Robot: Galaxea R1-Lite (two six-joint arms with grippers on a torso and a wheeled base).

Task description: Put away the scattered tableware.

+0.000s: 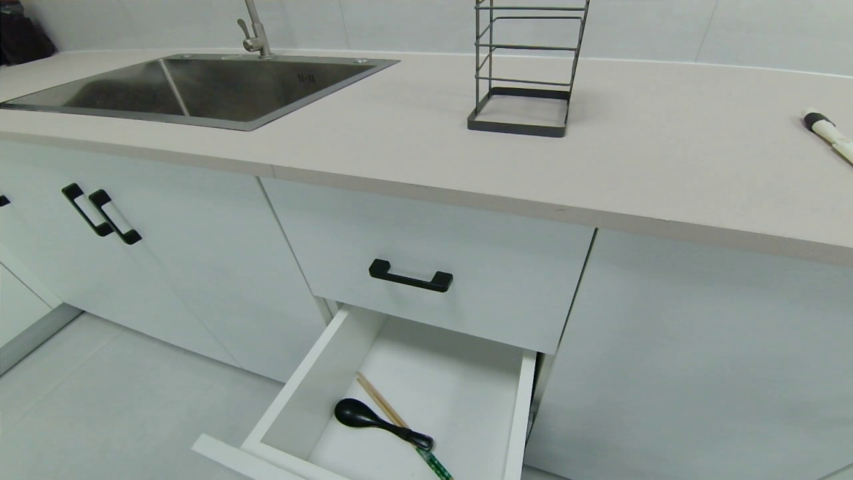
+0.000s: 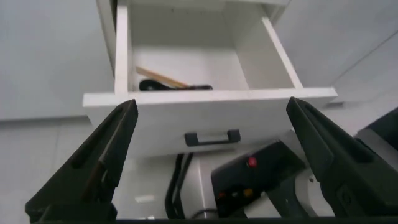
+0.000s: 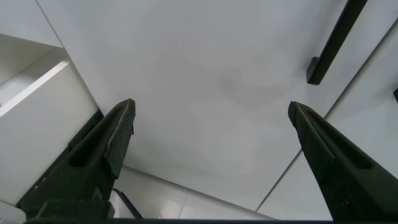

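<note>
1. Your left pincer (image 2: 210, 106) was spread wide before the open drawer (image 1: 313, 387).
2. Your right pincer (image 3: 210, 106) was spread too, facing a cabinet door (image 3: 217, 62).
3. The black spoon (image 1: 373, 420) and chopsticks (image 1: 380, 400) lay in the drawer; one utensil (image 1: 826, 130) lay on the desk (image 1: 666, 147).

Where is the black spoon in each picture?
Head view: the black spoon lies in the open drawer, beside the chopsticks.
Left wrist view: the spoon peeks out just behind the drawer's front panel.
Right wrist view: this camera faces a white cabinet door instead.
Shared landmark: the open drawer.
</note>
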